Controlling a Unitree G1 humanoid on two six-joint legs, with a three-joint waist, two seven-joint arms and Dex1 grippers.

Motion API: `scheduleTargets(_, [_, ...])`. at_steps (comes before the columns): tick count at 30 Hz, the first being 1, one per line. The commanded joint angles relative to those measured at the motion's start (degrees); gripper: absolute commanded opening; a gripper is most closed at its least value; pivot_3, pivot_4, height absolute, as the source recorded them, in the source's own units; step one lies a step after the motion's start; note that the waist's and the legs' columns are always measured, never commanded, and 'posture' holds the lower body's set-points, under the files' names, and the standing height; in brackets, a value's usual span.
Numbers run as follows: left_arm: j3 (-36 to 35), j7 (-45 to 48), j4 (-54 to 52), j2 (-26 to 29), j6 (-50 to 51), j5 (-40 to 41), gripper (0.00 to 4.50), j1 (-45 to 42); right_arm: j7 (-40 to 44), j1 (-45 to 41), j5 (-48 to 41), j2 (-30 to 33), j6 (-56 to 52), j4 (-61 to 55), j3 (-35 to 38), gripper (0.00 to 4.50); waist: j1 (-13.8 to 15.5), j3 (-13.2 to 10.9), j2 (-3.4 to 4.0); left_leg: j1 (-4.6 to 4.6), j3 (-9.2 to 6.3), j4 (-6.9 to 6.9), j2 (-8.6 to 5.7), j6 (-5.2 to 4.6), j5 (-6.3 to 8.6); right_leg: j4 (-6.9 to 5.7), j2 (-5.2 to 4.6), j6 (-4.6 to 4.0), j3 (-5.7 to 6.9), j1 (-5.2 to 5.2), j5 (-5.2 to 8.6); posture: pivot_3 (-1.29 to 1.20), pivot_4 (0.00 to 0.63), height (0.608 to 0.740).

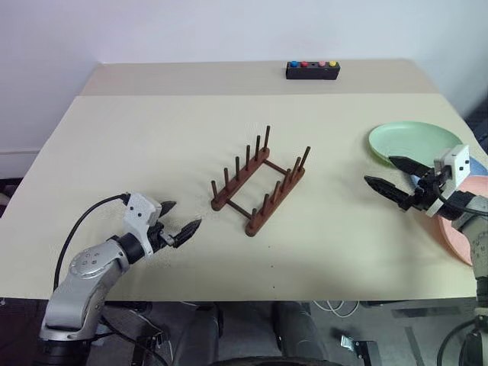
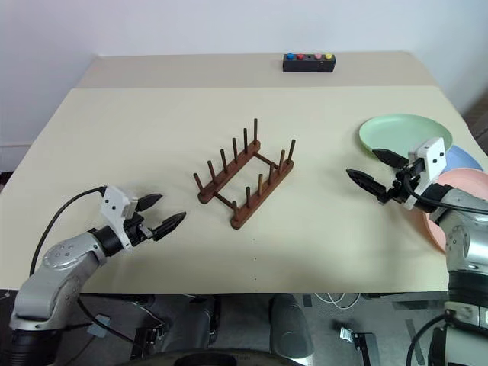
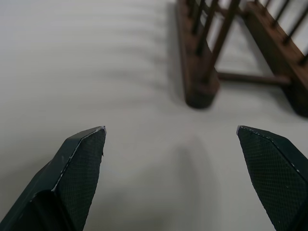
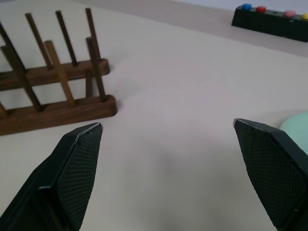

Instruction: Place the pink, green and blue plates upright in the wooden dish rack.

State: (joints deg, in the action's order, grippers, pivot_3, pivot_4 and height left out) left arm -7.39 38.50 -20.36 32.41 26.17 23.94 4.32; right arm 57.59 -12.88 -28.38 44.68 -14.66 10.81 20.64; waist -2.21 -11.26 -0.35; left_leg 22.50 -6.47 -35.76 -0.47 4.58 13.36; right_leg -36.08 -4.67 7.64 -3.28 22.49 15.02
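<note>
Standing empty mid-table, the rack has the left gripper spread near the front edge and the right gripper spread by the right edge. There the green plate, blue plate and pink plate lie flat, overlapping. A button box sits at the far edge.

Left wrist view: both fingers apart, rack end ahead.

Right wrist view: fingers apart, empty, over bare table.
</note>
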Motion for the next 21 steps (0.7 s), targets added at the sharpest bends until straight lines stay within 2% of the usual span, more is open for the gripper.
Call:
scheduleTargets(1, [2.47,1.49,-0.72,1.44,0.56,-1.06,4.50,-1.25,-1.05,2.29,-1.46,-0.88,-0.48,-5.17,1.35,4.42,0.14,0.00,0.00,0.00,0.00,-0.01,0.00,0.00,0.00,0.01,0.00,0.00,0.00,-0.01,0.00,0.00,0.150,0.734])
scheduleTargets(9, [12.49,5.81,-3.51,2.27,1.52,-2.55,4.50,-3.01,-4.08,7.74,-3.31,-3.86,-2.67,-13.00,1.42,4.42,0.09,0.02,0.03,0.00,0.00,0.01,0.01,0.00,0.00,0.00,0.01,-0.01,0.00,0.00,0.01,0.00,0.150,0.734])
scheduleTargets(14, [21.06,2.75,-1.86,-2.67,2.67,-7.29,4.50,-8.47,-5.32,9.45,-4.08,-5.06,-3.61,-15.49,1.37,4.42,0.88,0.01,0.01,0.02,0.00,-0.14,-0.01,0.00,0.00,0.01,0.00,-0.02,0.00,-0.07,0.01,0.00,0.150,0.734])
scheduleTargets(19, [24.68,2.69,-0.57,-5.97,3.99,-7.77,4.50,-10.76,-6.81,10.98,-4.60,-5.75,-4.35,-18.13,1.36,4.42,1.32,0.02,0.04,0.01,0.00,-0.13,0.00,0.00,0.00,-0.01,0.01,-0.02,0.00,-0.06,0.01,0.00,0.150,0.734])
scheduleTargets(21, [25.68,1.88,2.94,-7.60,3.20,-9.44,4.50,-12.89,-7.49,12.11,-5.17,-5.99,-4.90,-19.79,1.70,4.42,1.45,0.04,0.05,0.01,0.00,-0.15,0.00,0.00,0.00,0.00,0.01,-0.02,0.00,-0.07,0.01,0.00,0.150,0.734])
